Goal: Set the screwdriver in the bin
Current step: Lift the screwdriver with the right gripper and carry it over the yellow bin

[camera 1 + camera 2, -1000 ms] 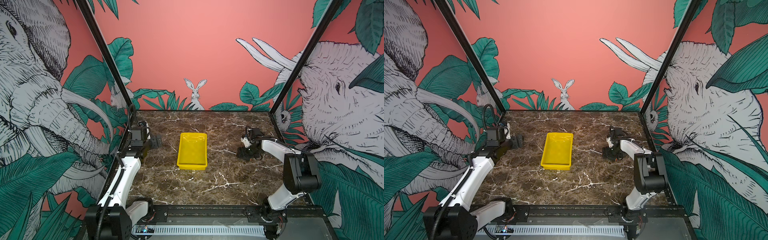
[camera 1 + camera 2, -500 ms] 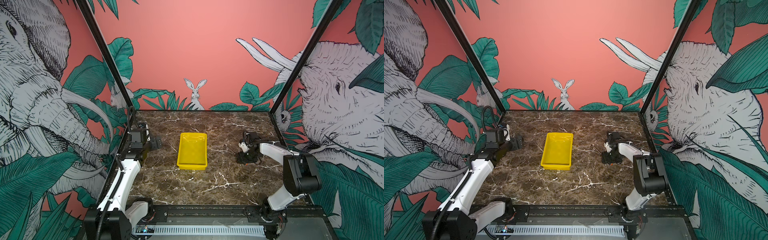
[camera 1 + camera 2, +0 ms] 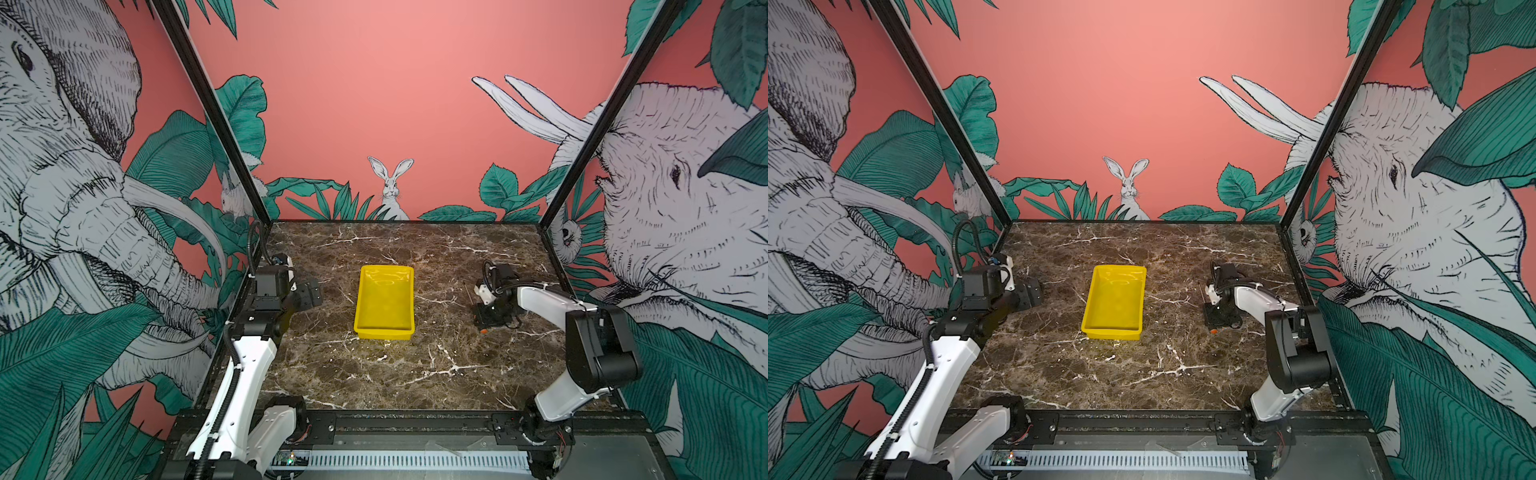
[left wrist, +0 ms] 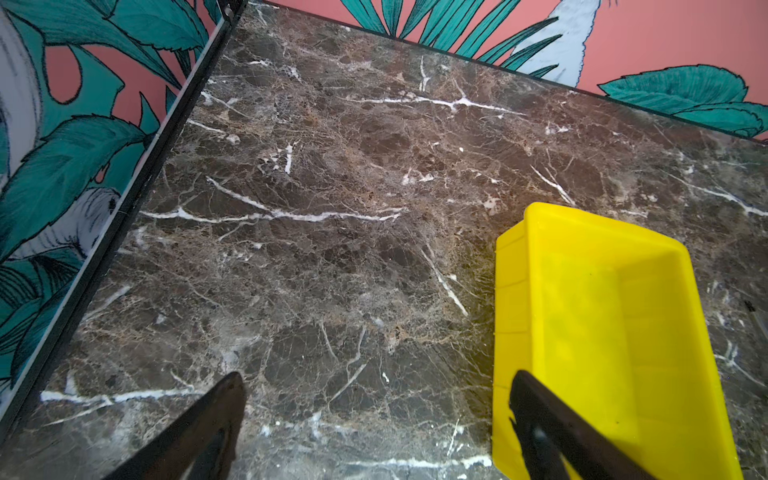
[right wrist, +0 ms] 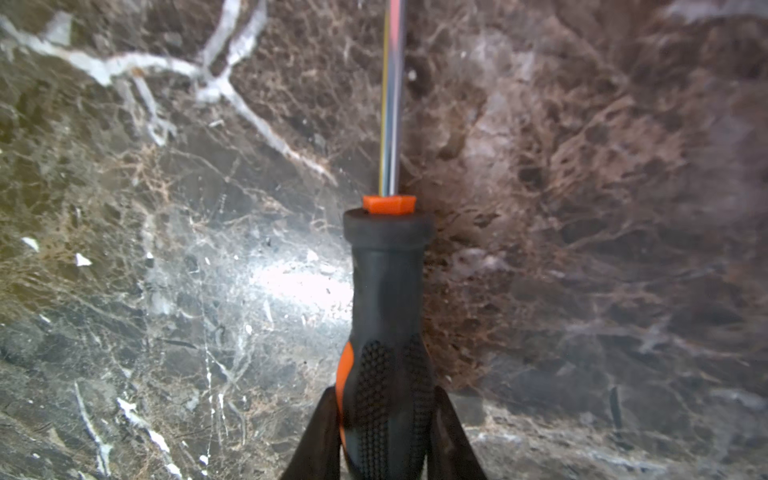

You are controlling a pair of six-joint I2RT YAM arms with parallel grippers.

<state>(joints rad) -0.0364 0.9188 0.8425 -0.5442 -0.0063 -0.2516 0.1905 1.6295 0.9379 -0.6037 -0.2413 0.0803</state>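
Observation:
The screwdriver point(image 5: 386, 291) lies on the marble to the right of the bin, its black handle with orange trim between my right gripper's fingers and its metal shaft pointing toward the back wall. In both top views only its orange end cap point(image 3: 483, 331) point(image 3: 1213, 331) and its thin shaft show. My right gripper point(image 5: 385, 392) point(image 3: 486, 318) point(image 3: 1219, 318) is shut on the handle, low over the table. The yellow bin point(image 3: 384, 330) point(image 3: 1111, 332) point(image 4: 513, 291) sits mid-table with nothing in it. My left gripper point(image 4: 376, 376) point(image 3: 309, 295) point(image 3: 1030, 293) hovers open just left of the bin.
Brown marble tabletop point(image 3: 415, 374) enclosed by painted walls and black corner posts point(image 3: 216, 124). The left wall's black base edge point(image 4: 124, 216) runs close beside my left gripper. A black rail point(image 3: 395, 424) crosses the front edge.
My right gripper has turned the screwdriver in its hold, the shaft swinging from pointing left to pointing toward the back wall. The left arm has drawn back toward the front.

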